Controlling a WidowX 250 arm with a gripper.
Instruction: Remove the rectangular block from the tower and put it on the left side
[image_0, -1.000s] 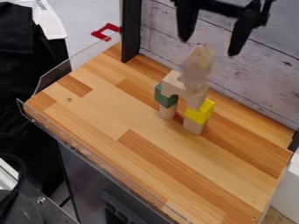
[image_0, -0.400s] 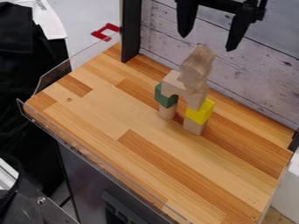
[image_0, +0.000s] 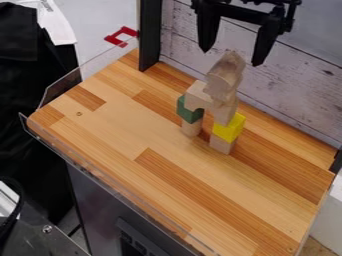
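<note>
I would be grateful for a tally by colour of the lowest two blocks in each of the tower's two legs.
Green block: 1
Yellow block: 1
Natural-wood blocks: 2, one under the green, one under the yellow
Total: 4

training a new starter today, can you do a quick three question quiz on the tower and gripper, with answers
1. True or false: the gripper is open.
2. Which block is directly under the green block in the tower?
a) a black one
b) a bare wood one
c) a red one
3. How many painted blocks does the tower have?

Key:
1. True
2. b
3. Two: the green block and the yellow block
</note>
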